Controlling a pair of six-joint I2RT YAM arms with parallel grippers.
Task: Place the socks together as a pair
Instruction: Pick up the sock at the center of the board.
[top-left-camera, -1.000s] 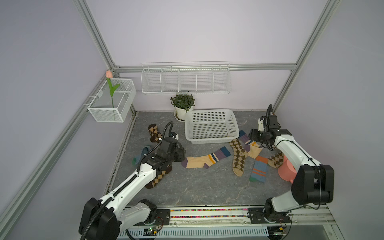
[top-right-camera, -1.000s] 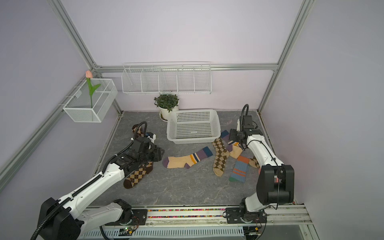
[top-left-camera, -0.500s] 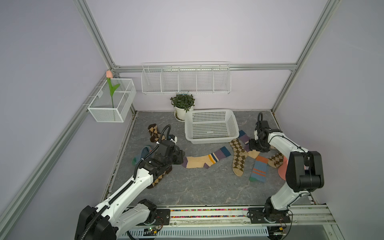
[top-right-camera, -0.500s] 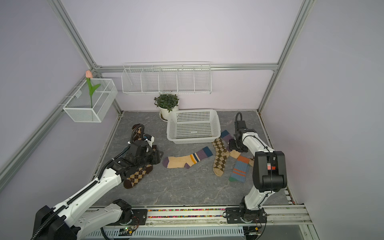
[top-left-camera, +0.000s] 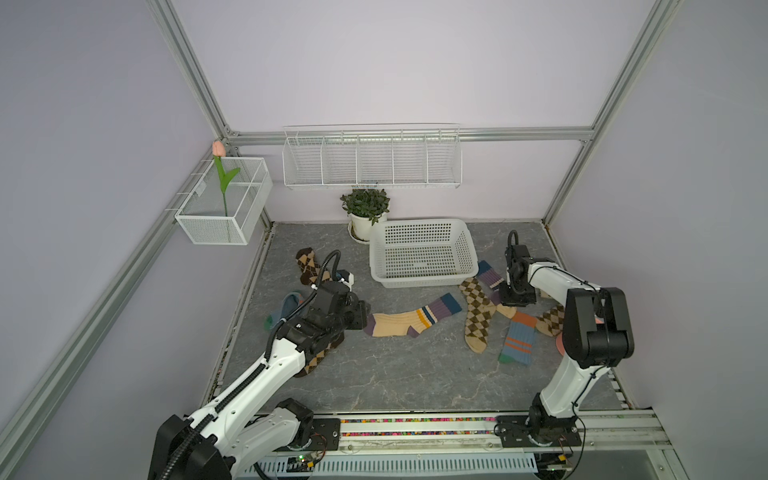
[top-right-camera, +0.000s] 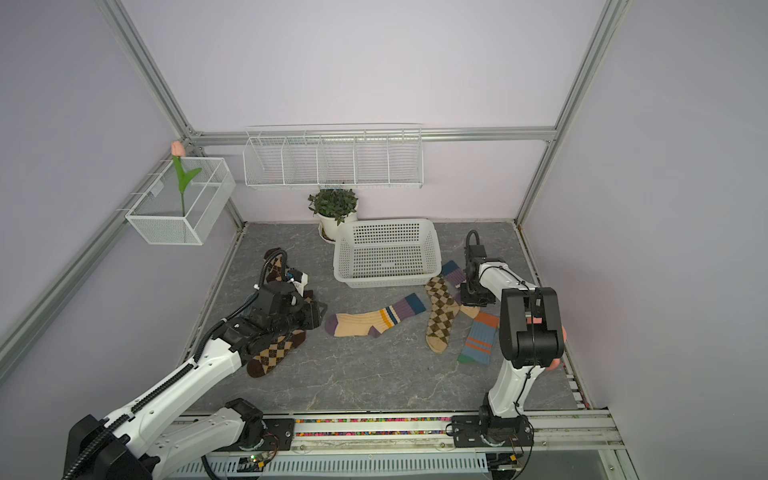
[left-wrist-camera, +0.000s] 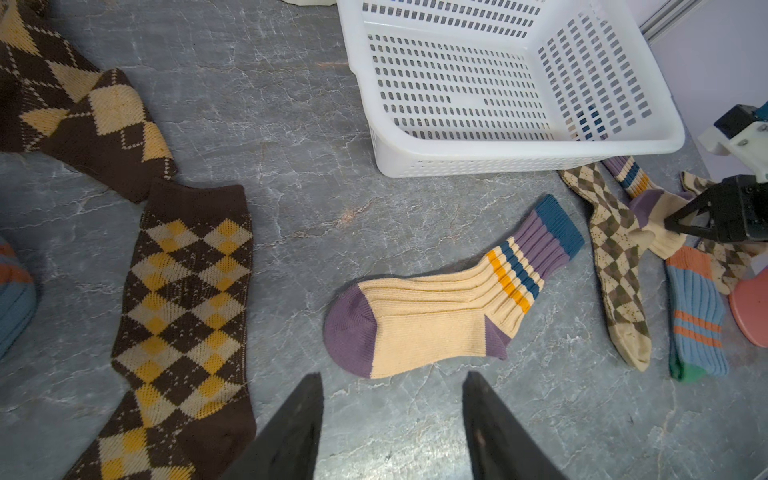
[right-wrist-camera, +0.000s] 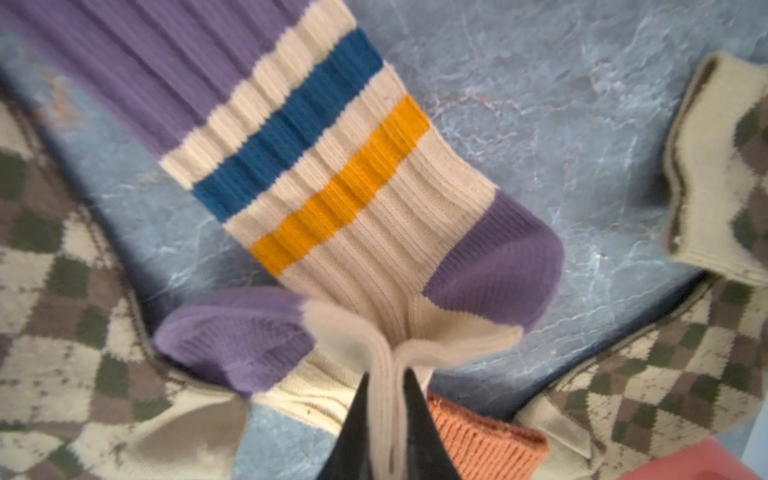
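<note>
Beside the white basket (top-left-camera: 424, 279), my right gripper (right-wrist-camera: 384, 386) is clamped on a bunched fold of the folded cream sock (right-wrist-camera: 374, 266), with cream knit squeezed between the 2 black fingers (right-wrist-camera: 419, 432). That sock runs from the basket's near corner out between the tan argyle sock (top-left-camera: 478, 316) and the second tan argyle sock (top-left-camera: 550, 318), its purple toe doubled back over the foot. A blue sock with orange stripes (top-left-camera: 517, 336) lies just beside its gripped end. Its match, the flat cream sock (left-wrist-camera: 436, 316), lies alone mid-mat, well apart from it, purple toe pointing at my left gripper (left-wrist-camera: 392, 376). I see that one hanging just short of the toe, jaws spread to a middling gap with nothing between them. A dark-brown argyle sock (left-wrist-camera: 183, 291) lies stretched out alongside my left arm
</note>
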